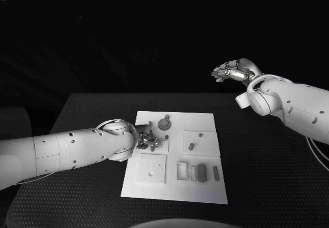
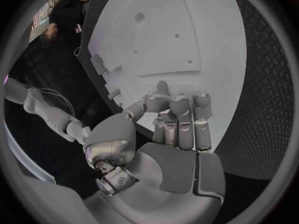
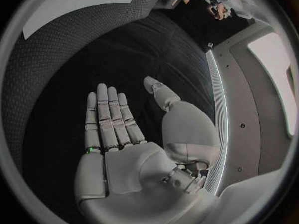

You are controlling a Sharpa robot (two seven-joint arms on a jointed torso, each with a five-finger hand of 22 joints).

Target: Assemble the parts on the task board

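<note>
While my left hand hangs low over the left part of the board, my right hand is raised well away, beyond the table's far right corner and clear of everything on it.

From the head view, my left hand sits just above a small raised square on the board, with its fingers pointing toward the middle of the plate. A round part with a stem lies just beyond my fingertips, toward the far edge. A small peg stands to the right of the hand, near the board's middle. Closer to me, two open boxes and two cylinders lie in a row on the near right area, well apart from either hand.

In the left wrist view, my left fingers are curled in side by side, thumb off to the side, with the white board spread out past them. Something small seems to sit at the fingertips in the head view, but I cannot tell whether I am holding anything or merely touching the board.

In the right wrist view, my right hand is flat, fingers straight, thumb spread, holding nothing, out past the table's edge.
</note>
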